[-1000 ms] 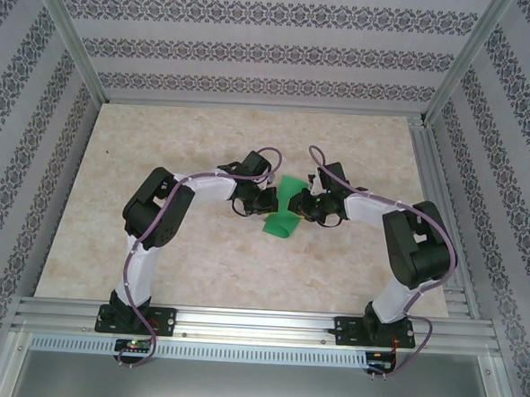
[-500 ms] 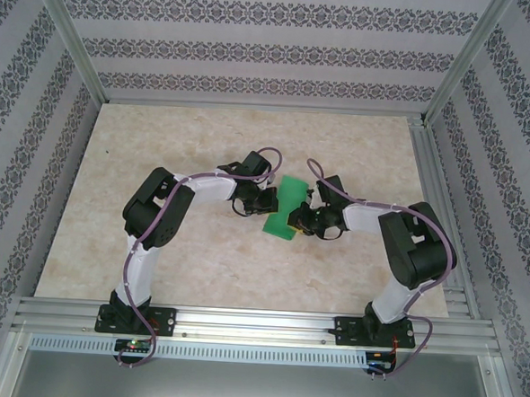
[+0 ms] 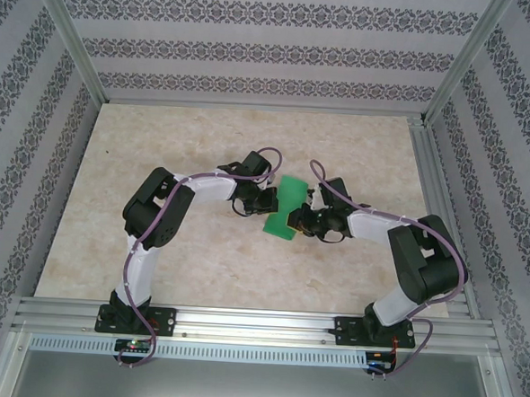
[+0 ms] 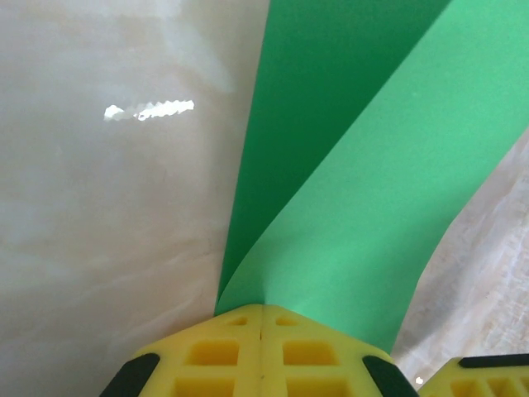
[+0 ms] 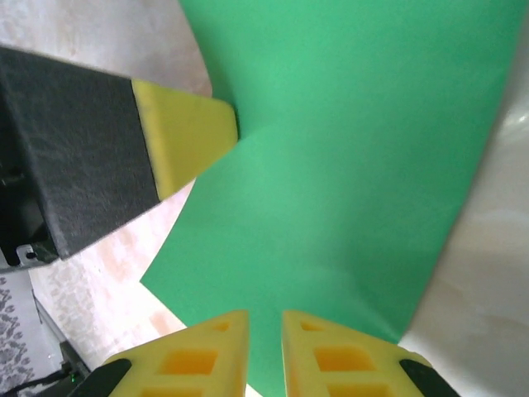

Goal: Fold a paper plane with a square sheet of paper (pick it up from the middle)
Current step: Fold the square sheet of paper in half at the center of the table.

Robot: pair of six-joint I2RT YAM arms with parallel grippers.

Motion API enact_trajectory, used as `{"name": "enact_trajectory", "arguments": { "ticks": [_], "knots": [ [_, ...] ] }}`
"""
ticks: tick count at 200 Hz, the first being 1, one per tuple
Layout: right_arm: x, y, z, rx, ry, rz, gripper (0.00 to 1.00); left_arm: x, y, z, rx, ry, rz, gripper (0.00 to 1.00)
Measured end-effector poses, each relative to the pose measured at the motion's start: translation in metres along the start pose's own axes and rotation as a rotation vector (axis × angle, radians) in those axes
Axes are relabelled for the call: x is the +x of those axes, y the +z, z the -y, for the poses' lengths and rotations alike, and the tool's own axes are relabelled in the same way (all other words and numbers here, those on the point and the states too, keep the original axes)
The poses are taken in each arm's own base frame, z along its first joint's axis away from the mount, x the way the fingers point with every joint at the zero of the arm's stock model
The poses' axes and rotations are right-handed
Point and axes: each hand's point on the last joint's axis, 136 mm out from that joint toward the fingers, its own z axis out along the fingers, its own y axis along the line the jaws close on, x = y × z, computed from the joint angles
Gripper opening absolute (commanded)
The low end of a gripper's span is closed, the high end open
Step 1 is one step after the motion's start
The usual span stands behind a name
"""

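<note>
The green sheet of paper (image 3: 287,200) is held near the middle of the worktop (image 3: 161,138), between the two pincers, and is curved over on itself rather than laid flat. The left pincer (image 4: 261,318) is seen fully closed: its yellow fingers (image 4: 223,354) are pressed together, and the left edge of the sheet is gripped at their tips. The right pincer (image 5: 264,322) is slightly open, and the sheet is seen in the gap between its fingers, not clamped.

Paper (image 5: 355,165): green, curled.
Right tool (image 5: 264,322): I see it slightly open at the sheet.
Left tool (image 5: 190,136): touching the left edge.
</note>
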Motion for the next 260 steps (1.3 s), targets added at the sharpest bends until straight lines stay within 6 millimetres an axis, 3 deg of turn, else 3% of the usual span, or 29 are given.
{"name": "enact_trajectory", "arguments": {
  "ticks": [46,130,158,203,224,260],
  "knots": [
    [0.017,0.015,0.015,0.032,0.039,-0.063,0.18,0.0,0.0,0.0,0.0,-0.001,0.0,0.06],
    [0.013,0.005,0.001,-0.005,0.007,-0.03,0.19,0.0,0.0,0.0,0.0,0.0,0.0,0.06],
    [0.024,0.011,0.016,0.015,0.035,-0.052,0.19,0.0,0.0,0.0,0.0,0.0,0.0,0.06],
    [0.02,0.009,0.012,0.01,0.043,-0.043,0.19,0.0,0.0,0.0,0.0,0.001,0.0,0.06],
    [0.005,-0.004,-0.001,-0.003,0.026,0.008,0.19,0.0,0.0,0.0,0.0,0.001,0.0,0.06],
    [-0.057,-0.034,-0.022,-0.028,-0.022,0.171,0.19,0.0,0.0,0.0,-0.001,0.001,0.0,0.06]
  ]
}}
